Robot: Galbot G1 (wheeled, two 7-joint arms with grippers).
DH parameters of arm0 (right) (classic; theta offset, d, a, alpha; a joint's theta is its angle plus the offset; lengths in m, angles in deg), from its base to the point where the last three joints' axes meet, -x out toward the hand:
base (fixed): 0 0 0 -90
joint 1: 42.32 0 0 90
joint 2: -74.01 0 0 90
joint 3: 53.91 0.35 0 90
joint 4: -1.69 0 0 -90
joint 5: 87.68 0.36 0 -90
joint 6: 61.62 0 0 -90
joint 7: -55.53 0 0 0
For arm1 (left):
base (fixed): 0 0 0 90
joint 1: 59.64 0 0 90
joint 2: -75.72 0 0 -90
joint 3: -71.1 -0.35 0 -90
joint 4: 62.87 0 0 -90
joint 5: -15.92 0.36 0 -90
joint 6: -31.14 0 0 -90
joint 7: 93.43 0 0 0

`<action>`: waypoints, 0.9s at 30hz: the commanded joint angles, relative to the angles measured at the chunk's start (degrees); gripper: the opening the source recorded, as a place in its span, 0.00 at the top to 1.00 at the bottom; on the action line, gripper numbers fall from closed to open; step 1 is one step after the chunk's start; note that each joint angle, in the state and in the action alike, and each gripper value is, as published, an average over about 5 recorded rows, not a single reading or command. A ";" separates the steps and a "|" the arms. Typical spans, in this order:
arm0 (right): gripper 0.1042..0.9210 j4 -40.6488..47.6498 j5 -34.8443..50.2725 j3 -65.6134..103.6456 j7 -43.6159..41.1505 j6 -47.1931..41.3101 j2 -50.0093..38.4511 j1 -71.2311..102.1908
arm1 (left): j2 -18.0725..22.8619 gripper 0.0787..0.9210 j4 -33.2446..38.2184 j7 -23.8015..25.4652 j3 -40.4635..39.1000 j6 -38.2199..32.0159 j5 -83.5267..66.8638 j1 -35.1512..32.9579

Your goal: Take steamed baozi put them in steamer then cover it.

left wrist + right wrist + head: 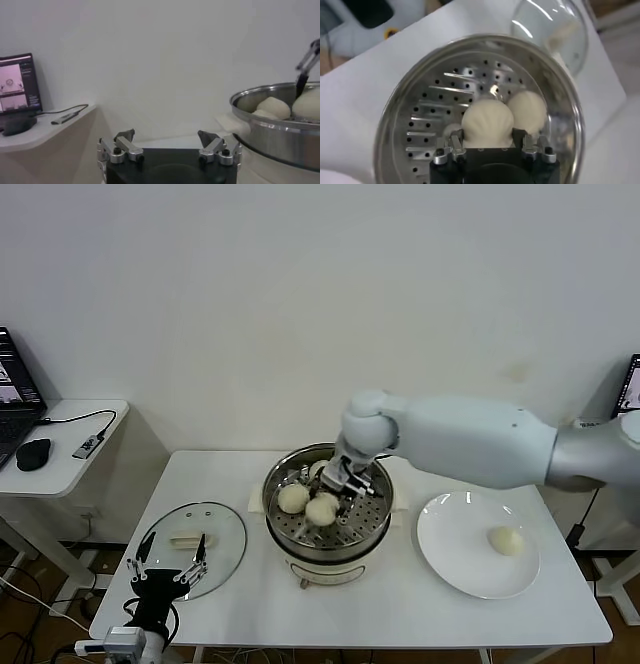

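Right gripper (pixel 490 145) sits low in the steamer (pixel 326 536), its fingers (pixel 451 147) flanking a baozi (pixel 487 122) that rests on the perforated tray; whether they grip it or have just let go, I cannot tell. Two more baozi (pixel 293 498) lie in the pot, one touching the flanked bun. One last baozi (pixel 505 539) waits on the white plate (pixel 450 559), on the right arm's side, so that arm is nearer for the next pick. Left gripper (pixel 168 572) hovers released above the glass lid (pixel 225 529), near the table's (pixel 400 614) front left edge. No brand or legible writing shows anywhere.
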 commanded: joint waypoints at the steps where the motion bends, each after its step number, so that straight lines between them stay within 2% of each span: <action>1: 0.39 0.69 -6.15 -2.28 -0.03 8.36 3.59 0.26 | 0.12 0.12 -0.09 -0.04 -0.09 -0.01 0.05 0.07; 7: 0.36 -0.24 -5.45 -1.65 0.16 9.55 2.34 -0.42 | 0.27 0.12 -0.21 -0.08 -0.23 0.00 0.08 0.15; 14: 0.16 -2.04 -4.02 -0.18 -2.19 8.61 -2.65 -4.06 | 0.07 0.12 -0.27 -0.05 -0.32 0.08 0.01 0.59; 16: 0.13 -2.39 -3.33 1.37 -3.45 6.68 -5.32 -4.82 | -0.13 0.12 -0.30 -0.03 -0.26 0.09 -0.07 0.71; 19: 0.12 -3.61 -1.44 4.39 -5.92 -0.23 -10.44 -5.81 | -0.57 0.12 -0.43 0.01 -0.05 0.09 -0.26 0.77; 24: 0.12 -6.31 4.78 7.09 -7.27 -18.67 -19.80 -7.06 | -1.21 0.12 -0.64 0.09 0.10 0.05 -0.49 1.03; 27: 0.12 -7.18 5.35 7.67 -6.53 -23.95 -26.59 -6.57 | -1.59 0.12 -0.87 0.15 -0.08 -0.03 -0.66 1.31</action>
